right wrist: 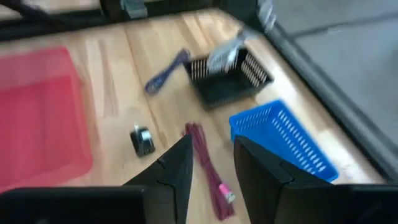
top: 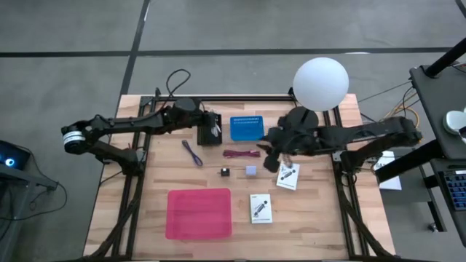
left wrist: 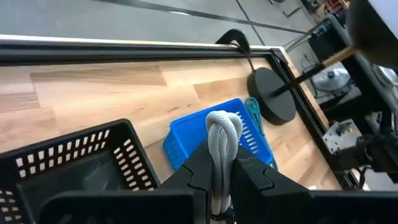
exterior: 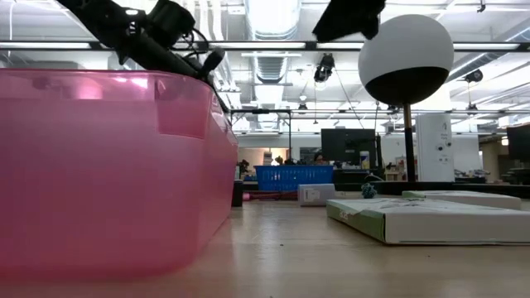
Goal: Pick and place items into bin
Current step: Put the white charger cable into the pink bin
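Jaws of the left gripper (left wrist: 222, 186) pinch a grey cord (left wrist: 222, 134) above the black basket (top: 210, 129), so a drop looks due, while the right gripper (right wrist: 211, 163), jaws parted and empty, must descend onto the teal cable (right wrist: 208, 163) on the bench (top: 145, 189).

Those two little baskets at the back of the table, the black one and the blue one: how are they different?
The black basket sits under the left gripper, whose fingers are shut on a grey cord above it; the blue basket has no gripper over it. The black basket is squarer, while the blue basket is wider and looks shallower. Both have slotted walls and sit side by side on the wooden table.
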`<action>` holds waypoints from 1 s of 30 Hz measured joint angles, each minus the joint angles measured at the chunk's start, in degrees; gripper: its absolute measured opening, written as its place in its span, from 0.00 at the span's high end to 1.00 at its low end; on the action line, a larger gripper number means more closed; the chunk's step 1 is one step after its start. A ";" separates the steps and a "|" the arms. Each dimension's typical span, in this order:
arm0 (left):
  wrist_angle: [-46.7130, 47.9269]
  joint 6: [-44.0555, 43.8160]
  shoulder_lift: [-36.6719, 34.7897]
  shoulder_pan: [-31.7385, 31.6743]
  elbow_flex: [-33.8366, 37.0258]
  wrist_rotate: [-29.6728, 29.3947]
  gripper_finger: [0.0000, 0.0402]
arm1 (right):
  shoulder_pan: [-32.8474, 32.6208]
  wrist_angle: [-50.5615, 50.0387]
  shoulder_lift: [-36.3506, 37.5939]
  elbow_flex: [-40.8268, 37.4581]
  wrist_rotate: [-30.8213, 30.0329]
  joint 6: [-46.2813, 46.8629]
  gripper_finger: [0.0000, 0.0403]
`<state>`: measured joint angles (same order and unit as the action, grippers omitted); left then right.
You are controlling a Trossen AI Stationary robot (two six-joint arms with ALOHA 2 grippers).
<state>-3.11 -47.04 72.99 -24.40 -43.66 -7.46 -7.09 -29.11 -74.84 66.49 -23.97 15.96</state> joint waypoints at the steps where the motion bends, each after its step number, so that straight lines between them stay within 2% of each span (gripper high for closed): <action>1: 0.01 -0.45 0.11 0.00 0.02 -0.17 0.97 | 0.02 2.20 1.67 -1.13 -0.23 -1.20 0.76; 7: 2.80 -0.72 1.76 0.02 0.07 -2.10 0.97 | 0.04 21.25 10.03 -11.82 -0.43 -4.29 0.80; 14: 7.13 -0.79 1.91 0.00 0.09 -5.39 0.97 | 0.02 38.03 14.00 -23.11 -0.43 -2.50 0.82; 20: 7.14 -0.45 2.32 -0.02 0.09 -9.27 0.97 | -0.01 40.50 13.54 -26.87 -0.46 -0.15 0.82; 30: 7.16 -0.07 2.72 -0.09 0.20 -9.90 0.97 | 0.00 42.39 12.02 -26.75 -0.46 0.81 0.81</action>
<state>4.05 -47.12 75.70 -24.49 -43.46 -17.36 -7.09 13.28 -62.82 39.75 -24.43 16.76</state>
